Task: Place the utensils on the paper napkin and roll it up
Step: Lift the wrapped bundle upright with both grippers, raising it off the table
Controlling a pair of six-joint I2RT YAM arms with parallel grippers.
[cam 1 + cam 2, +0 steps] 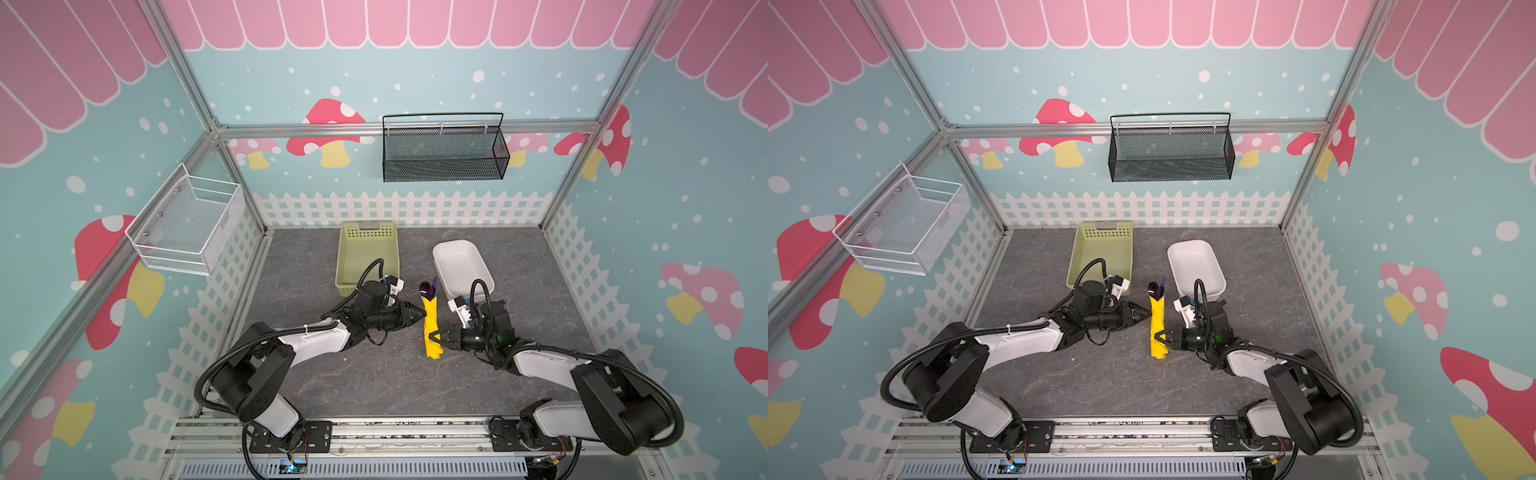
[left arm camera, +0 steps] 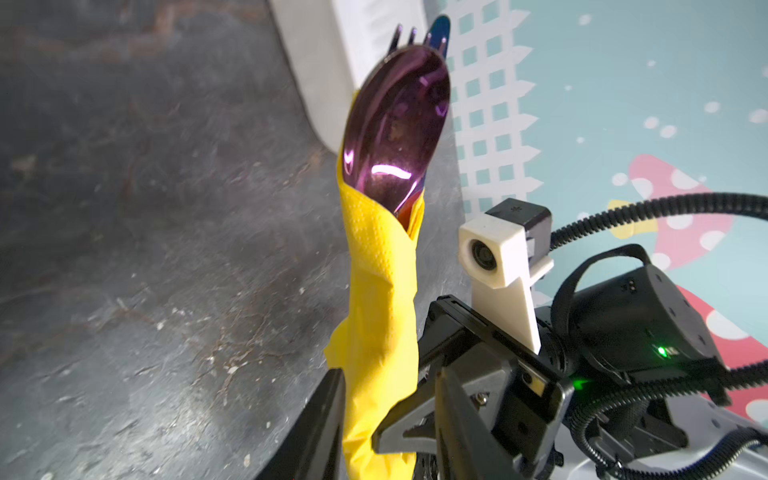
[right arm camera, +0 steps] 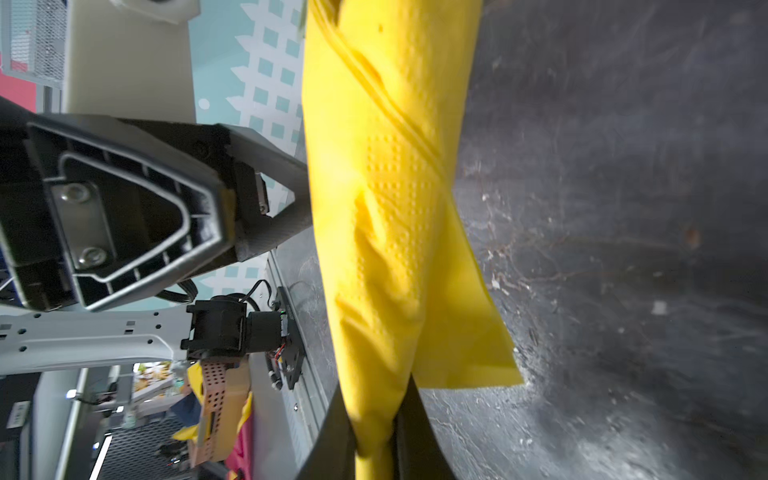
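Top views: napkin [image 1: 431, 328] rolled at frame centre, utensils [image 1: 427, 289] poking from upper end; lower end clenched by right gripper [image 1: 436, 337], probably so the wrap is kept tight; left gripper [image 1: 419, 316] at roll's left edge.
Left wrist: left gripper released, jaws parted.
Right wrist: napkin [image 3: 386, 249] pinched at frame bottom.

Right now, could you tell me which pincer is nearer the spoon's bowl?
Left. The left pincer is at the rolled paper napkin, near the spoon's bowl; the right pincer grips the napkin farther away.

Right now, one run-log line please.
paper napkin: rolled around utensils, heads exposed | left end effector: open at napkin | right end effector: shut on napkin
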